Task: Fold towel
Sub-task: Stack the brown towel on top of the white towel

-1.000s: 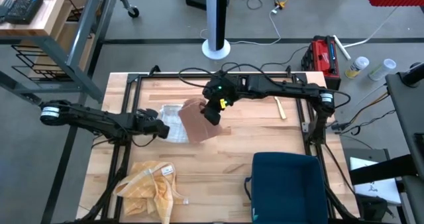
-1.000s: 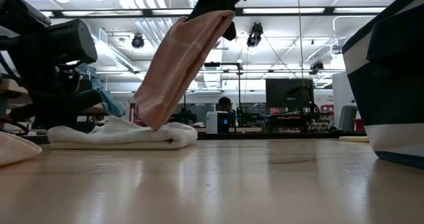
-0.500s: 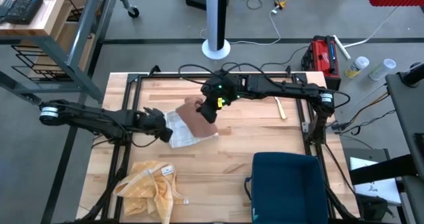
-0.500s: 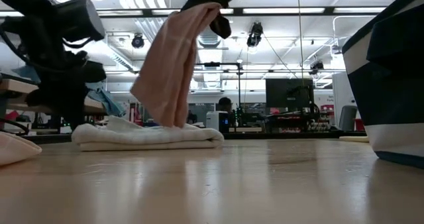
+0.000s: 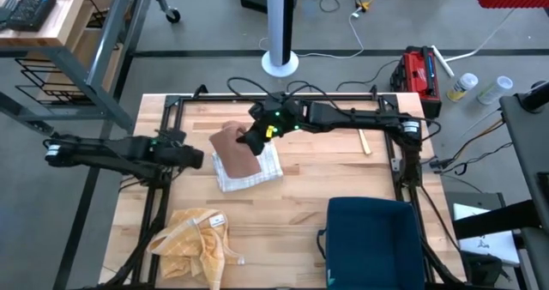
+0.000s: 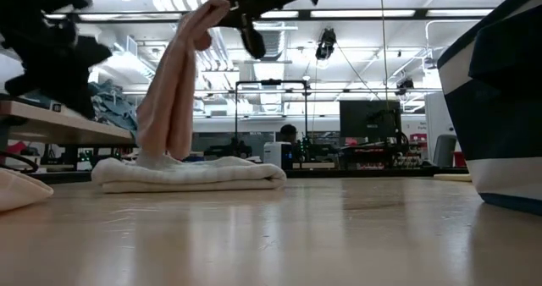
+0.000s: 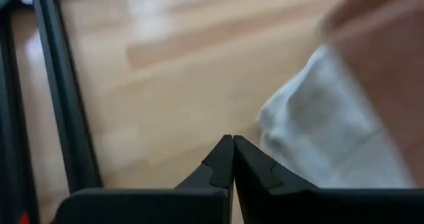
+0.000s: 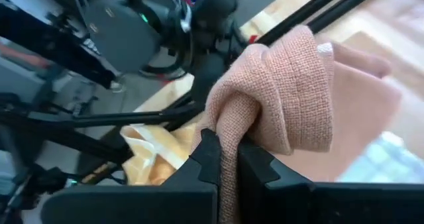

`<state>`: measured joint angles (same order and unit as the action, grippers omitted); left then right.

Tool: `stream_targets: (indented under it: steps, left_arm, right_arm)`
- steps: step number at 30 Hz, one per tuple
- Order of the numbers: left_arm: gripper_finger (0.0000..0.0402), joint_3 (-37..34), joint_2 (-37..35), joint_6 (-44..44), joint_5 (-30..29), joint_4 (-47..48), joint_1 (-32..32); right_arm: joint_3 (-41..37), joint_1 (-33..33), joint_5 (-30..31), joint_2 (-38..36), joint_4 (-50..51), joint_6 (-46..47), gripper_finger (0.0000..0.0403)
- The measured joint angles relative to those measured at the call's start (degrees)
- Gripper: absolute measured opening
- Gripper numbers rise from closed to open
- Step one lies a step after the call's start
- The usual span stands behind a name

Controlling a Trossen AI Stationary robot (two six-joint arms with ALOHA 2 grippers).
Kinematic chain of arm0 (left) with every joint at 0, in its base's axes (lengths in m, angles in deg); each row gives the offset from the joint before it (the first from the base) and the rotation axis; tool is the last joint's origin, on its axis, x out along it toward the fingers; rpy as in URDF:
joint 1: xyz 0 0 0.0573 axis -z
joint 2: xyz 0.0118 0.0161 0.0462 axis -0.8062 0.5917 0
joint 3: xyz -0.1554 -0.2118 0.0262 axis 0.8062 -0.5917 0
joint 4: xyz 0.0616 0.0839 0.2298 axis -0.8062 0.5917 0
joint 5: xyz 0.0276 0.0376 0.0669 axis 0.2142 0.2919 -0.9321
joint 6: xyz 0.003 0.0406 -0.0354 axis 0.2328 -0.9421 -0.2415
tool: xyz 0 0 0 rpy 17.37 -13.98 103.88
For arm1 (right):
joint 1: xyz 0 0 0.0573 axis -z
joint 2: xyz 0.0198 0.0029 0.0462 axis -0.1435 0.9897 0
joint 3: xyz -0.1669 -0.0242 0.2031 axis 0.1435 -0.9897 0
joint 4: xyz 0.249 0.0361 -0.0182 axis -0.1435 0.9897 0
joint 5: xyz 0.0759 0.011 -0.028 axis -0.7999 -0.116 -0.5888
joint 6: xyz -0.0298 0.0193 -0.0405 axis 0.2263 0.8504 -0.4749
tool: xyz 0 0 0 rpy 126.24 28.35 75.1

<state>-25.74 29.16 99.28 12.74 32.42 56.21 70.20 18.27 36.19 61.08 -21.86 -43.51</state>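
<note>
Three cloths are at one wooden table (image 5: 326, 174): one pink towel (image 5: 236, 151), held up by the right gripper over one folded white towel (image 5: 250, 173) at the middle, and one crumpled yellow cloth (image 5: 199, 237) at the near left. One dark blue bin (image 5: 373, 238) stands at the near right. Two dark robot arms reach in, one from each side. On the floor beyond the far right corner sit one red case (image 5: 418, 71) and two bottles (image 5: 482, 87).
</note>
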Motion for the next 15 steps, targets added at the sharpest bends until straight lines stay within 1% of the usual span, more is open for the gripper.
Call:
stream_targets:
  steps: [3,8,12,15]
  left_arm:
    - [0.0000,1.22,-4.68,-1.57,-3.76,-0.24,1.04]
    - [0.0000,2.19,-10.86,-3.64,-8.43,-0.21,1.35]
    - [0.0000,2.21,-14.02,-5.27,-12.21,-0.41,1.35]
    - [0.0000,2.21,-15.27,-6.06,-15.08,-0.57,1.34]
  right_arm:
    - [0.00,0.00,-1.48,1.32,-4.47,2.01,0.0011]
    - [0.01,0.00,-1.62,1.36,-5.62,2.94,0.0011]
    - [0.01,-0.21,-0.84,1.36,-7.59,4.39,0.0011]
    - [-0.03,-1.03,1.90,2.29,-8.44,4.32,0.0011]
